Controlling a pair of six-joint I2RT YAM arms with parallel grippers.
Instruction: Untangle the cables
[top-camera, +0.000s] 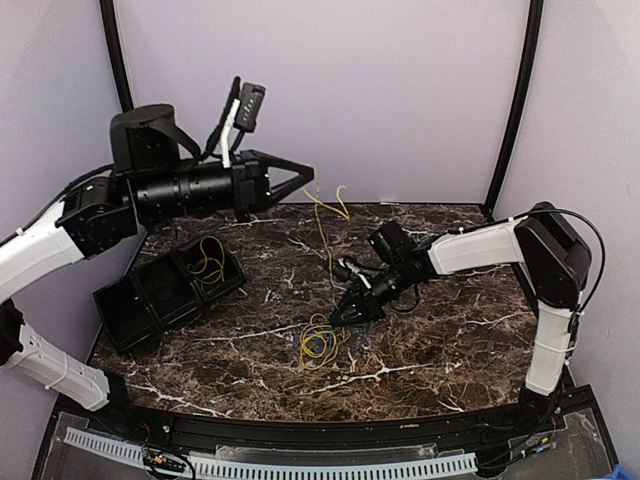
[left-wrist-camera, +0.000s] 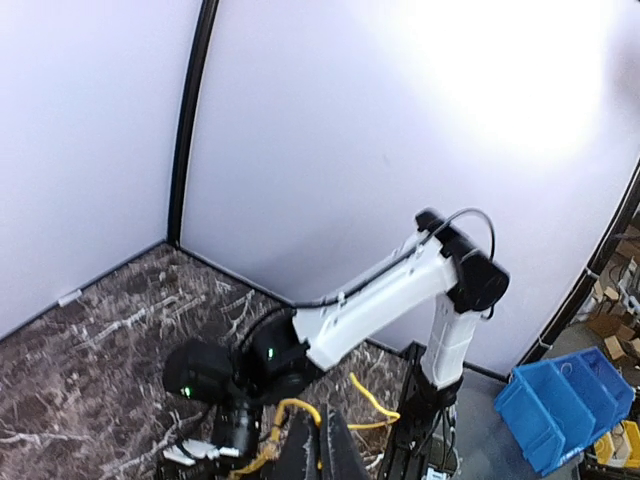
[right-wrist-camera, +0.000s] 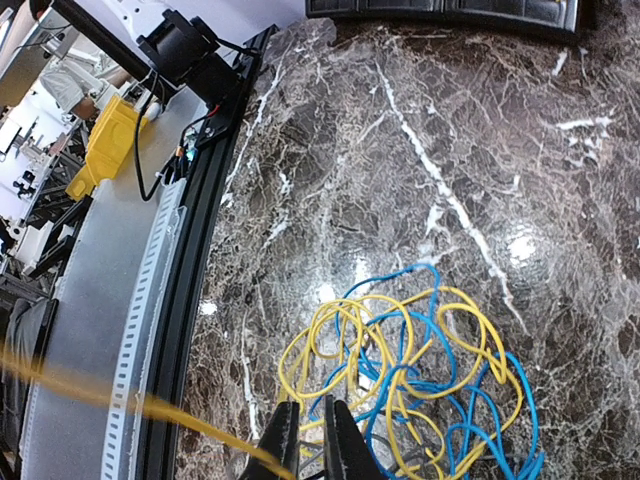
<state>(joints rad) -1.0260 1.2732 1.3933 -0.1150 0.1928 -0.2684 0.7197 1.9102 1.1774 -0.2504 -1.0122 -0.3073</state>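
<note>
One black bin (top-camera: 112, 298), yellow cable (top-camera: 210, 263) inside

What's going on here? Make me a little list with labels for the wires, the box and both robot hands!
tangled pile of yellow and blue cables: on the dark marble table, mid-front
left gripper: up high, shut on a thin yellow cable
thin yellow cable: hangs down toward the pile
right gripper: low at the pile's edge, fingers nearly together, grip unclear
black compartment bin: table's left, holding a yellow cable loop
</note>
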